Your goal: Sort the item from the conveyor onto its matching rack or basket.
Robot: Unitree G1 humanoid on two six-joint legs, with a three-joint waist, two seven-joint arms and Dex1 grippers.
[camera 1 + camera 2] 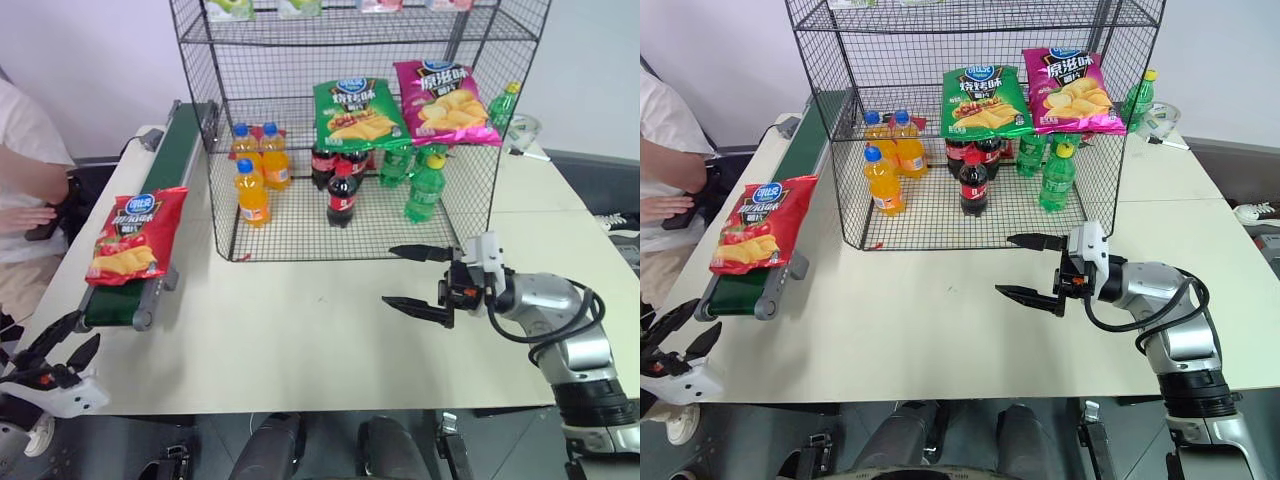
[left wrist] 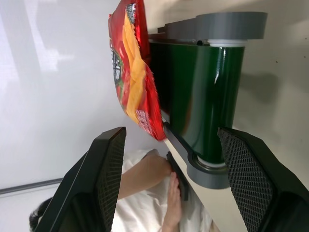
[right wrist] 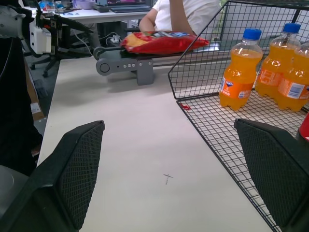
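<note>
The red chip bag [image 1: 134, 235] lies flat on the near end of the dark green conveyor [image 1: 184, 150], overhanging its outer rail. My left gripper [image 1: 62, 341] hangs open above the table's front left corner, short of the conveyor's end roller [image 2: 227, 24]. The left wrist view has the bag [image 2: 133, 72] ahead of the spread fingers, untouched. My right gripper [image 1: 420, 281] is open over the table in front of the black wire rack [image 1: 350, 130], pointing left, empty. The bag [image 3: 161, 41] also appears far off in the right wrist view.
The rack holds a green chip bag [image 1: 358, 112], a magenta chip bag [image 1: 443, 100], orange drink bottles [image 1: 254, 192], cola bottles [image 1: 342, 193] and green bottles [image 1: 424, 186]. A person in white [image 1: 25, 175] sits left of the conveyor, hand near its side.
</note>
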